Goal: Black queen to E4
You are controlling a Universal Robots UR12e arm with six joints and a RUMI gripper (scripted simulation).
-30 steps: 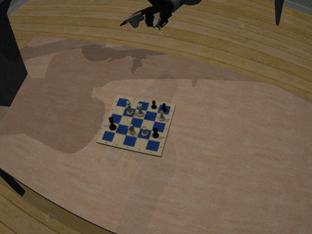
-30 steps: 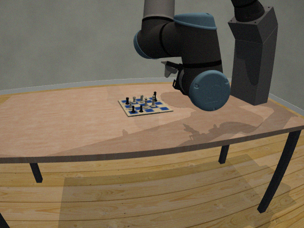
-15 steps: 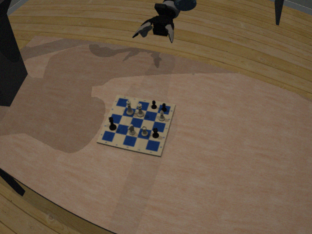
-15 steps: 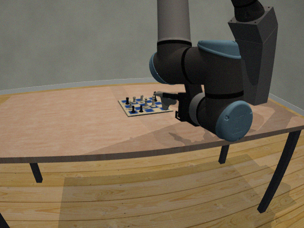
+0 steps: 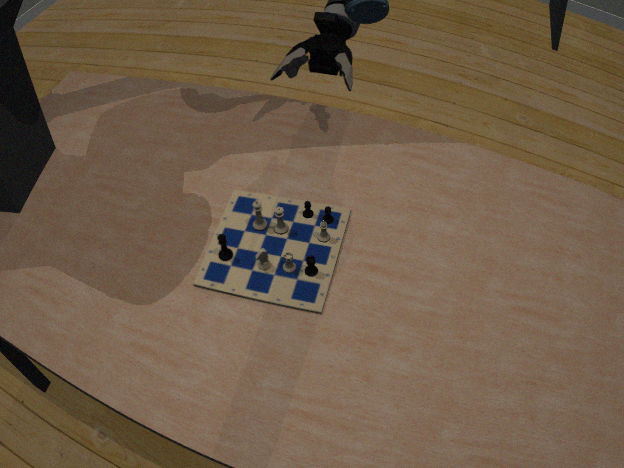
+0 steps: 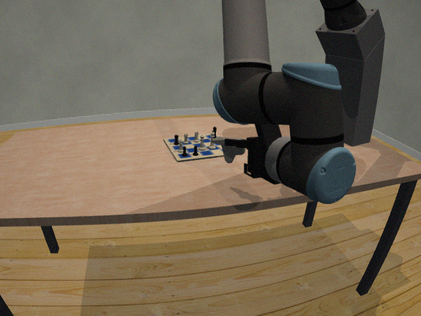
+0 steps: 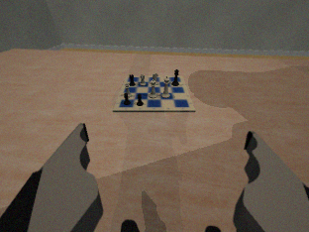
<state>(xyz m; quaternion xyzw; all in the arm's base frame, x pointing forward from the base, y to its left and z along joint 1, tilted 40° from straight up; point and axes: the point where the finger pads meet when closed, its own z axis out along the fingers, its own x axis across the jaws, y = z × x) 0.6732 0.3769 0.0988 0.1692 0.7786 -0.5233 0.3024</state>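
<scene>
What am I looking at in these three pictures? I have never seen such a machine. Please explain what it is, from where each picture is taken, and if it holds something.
It is a robot arm with joints like an elbow, ending in a gripper with two jaws. One picture looks down from above, one looks from the side of the room, and one comes from a camera on the arm's wrist, so the two grey fingers fill its lower corners. On the wooden table lies a small blue and cream chessboard with black and white chess pieces standing on it. The jaws stand wide open and hold nothing. The gripper is away from the board, near the table's edge, and points toward it.
</scene>
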